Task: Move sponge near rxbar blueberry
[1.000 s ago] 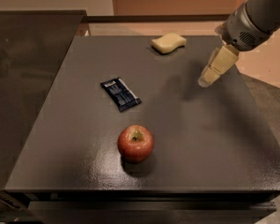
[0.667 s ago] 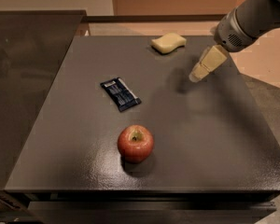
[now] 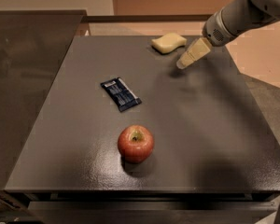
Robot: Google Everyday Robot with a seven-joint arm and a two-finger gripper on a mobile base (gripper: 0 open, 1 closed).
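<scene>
One camera view, so one pass. Gripper (image 3: 182, 64) hangs low over the far part of the table (image 3: 214, 125), slanting down from the arm (image 3: 233, 17) at upper right. Fingers apart or together: can't tell from this angle. It carries nothing.

Sponge (image 3: 168, 42) lies just beyond the gripper tip & slightly picture-left, near but not touching. Rxbar blueberry (image 3: 121, 94) sits well away, picture-left & nearer the camera than the gripper. Apple (image 3: 136, 143) is nearer yet.

Step, I'd judge: approach to the sponge, grasp not yet made. Next move prob. needs a short reach fwd, a grip on the sponge, then a carry to the bar w/o bumping the apple.

Materials:
- Sponge: pale yellow foam, rounded & waisted, should squash easily.
- Bar: flat dark wrapper w/ white print.
- Apple: round, red, shiny.
- Tabletop: dark grey, faintly speckled.
</scene>
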